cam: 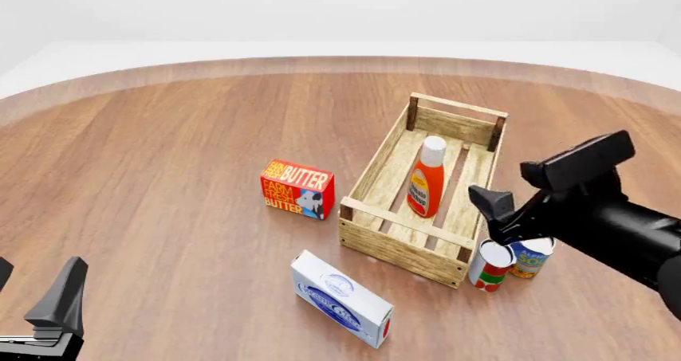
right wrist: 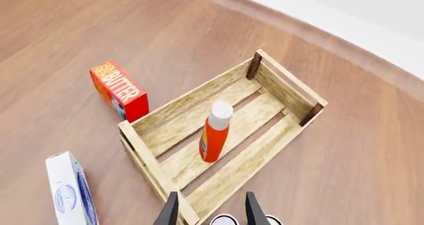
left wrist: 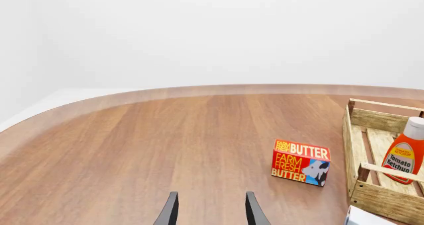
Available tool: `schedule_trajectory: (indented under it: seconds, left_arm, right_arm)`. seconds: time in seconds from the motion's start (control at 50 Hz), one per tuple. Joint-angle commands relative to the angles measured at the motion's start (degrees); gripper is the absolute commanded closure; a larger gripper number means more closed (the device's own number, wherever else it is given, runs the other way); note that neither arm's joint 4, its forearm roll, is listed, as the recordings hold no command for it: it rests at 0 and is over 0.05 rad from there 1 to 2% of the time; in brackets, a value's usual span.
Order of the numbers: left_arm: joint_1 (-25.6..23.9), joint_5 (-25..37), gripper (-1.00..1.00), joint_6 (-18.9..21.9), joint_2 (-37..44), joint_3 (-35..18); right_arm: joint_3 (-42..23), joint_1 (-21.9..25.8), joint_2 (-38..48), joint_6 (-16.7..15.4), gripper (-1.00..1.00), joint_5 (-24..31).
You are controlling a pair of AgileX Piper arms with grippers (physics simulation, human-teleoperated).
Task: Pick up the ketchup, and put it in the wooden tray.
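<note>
The ketchup [cam: 426, 182] is an orange-red bottle with a white cap. It stands upright on the slats inside the wooden tray [cam: 378, 162], cap up, and nothing grips it. My right gripper [cam: 500, 217] hovers open and empty above the tray's near right corner. In the right wrist view, the right gripper [right wrist: 210, 212] looks down past the tray's near rail [right wrist: 142, 150] at the ketchup [right wrist: 215, 133]. My left gripper [cam: 32, 289] stands open and empty at the near left, far from the tray. The left wrist view has the left gripper [left wrist: 210, 212], the ketchup [left wrist: 404, 153] and the tray [left wrist: 374, 120].
A red-and-yellow butter box [cam: 298, 189] stands just left of the tray. A white-and-blue carton [cam: 340, 297] lies in front of the tray. Two cans [cam: 492, 265] [cam: 530, 257] stand by the tray's near right corner, under the right gripper.
</note>
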Motion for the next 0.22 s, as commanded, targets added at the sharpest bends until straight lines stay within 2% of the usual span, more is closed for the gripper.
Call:
schedule_trajectory:
  seconds: [0.02, 0.12, 0.22]
  left_arm:
    - [0.0, 0.0, -1.0, 0.0, 0.0, 0.0]
    - [0.0, 0.0, -1.0, 0.0, 0.0, 0.0]
    - [0.0, 0.0, -1.0, 0.0, 0.0, 0.0]
  right_arm:
    - [7.55, -1.0, -13.64, 2.03, -1.0, 5.79]
    - [8.9, -1.82, -21.63, 2.95, -1.0, 12.03]
    - [8.4, -3.34, -30.9, 3.56, -1.0, 21.04]
